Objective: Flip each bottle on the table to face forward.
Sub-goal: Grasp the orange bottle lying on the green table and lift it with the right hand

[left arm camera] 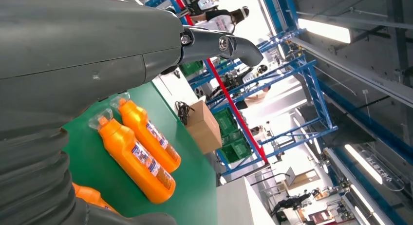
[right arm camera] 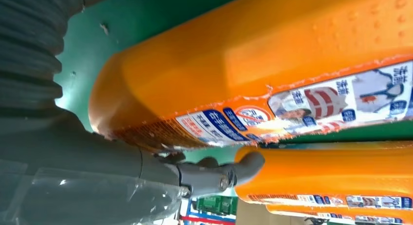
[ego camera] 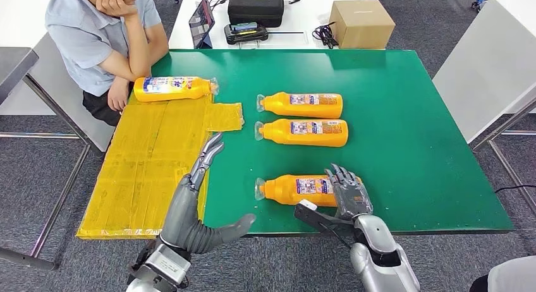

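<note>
Four orange bottles lie on their sides on the green table (ego camera: 411,146). One bottle (ego camera: 174,88) lies on the yellow mat by the seated person. Two more (ego camera: 302,105) (ego camera: 303,132) lie side by side mid-table, caps to the left; the left wrist view also has this pair (left arm camera: 151,132) (left arm camera: 139,159). The nearest bottle (ego camera: 294,189) (right arm camera: 272,64) lies by the front edge. My right hand (ego camera: 346,192) (right arm camera: 73,171) rests its fingers on that bottle's base end, thumb spread in front of it. My left hand (ego camera: 205,162) (left arm camera: 97,54) hovers open at the mat's edge, holding nothing.
A yellow mat (ego camera: 145,172) covers the table's left part. A person (ego camera: 101,33) sits at the far left corner, an arm near the mat bottle. Behind, a white table carries a cardboard box (ego camera: 361,23) (left arm camera: 202,125), a black case (ego camera: 256,6) and a tablet (ego camera: 201,21).
</note>
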